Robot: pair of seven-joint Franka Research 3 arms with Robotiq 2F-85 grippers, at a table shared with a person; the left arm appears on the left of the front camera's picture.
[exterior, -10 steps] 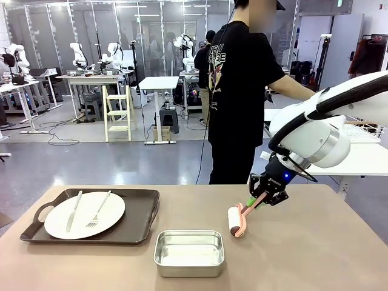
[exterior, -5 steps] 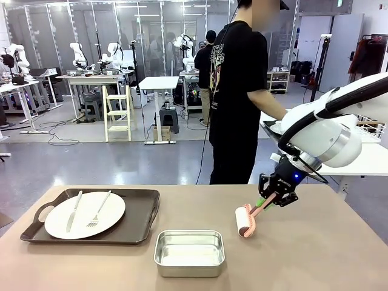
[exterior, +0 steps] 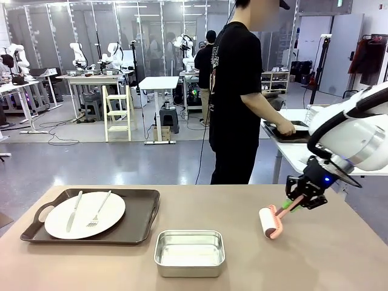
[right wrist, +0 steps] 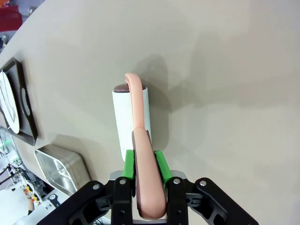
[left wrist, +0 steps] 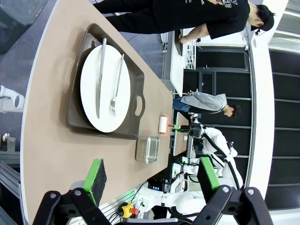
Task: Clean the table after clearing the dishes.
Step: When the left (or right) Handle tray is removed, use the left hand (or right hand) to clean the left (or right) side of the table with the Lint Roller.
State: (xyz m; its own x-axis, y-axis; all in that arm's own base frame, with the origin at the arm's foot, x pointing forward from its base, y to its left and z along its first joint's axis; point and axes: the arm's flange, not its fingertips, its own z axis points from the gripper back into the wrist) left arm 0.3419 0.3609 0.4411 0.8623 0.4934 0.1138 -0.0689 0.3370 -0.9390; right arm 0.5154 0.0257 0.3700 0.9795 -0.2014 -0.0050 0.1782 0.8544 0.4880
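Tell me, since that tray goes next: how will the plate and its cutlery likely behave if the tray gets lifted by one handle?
The knife and fork lie loose on the smooth white plate, so a tilt would probably slide them off. The plate rests unsecured on the flat tray and may skid; it looks breakable.

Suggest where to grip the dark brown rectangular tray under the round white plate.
Likely the cut-out handle at the left end of the dark brown rectangular tray, from the robot's left: its slot admits a finger, and the round white plate fills the middle.

Right claw (exterior: 291, 204) clamps roller (exterior: 271, 222) — probably lint.
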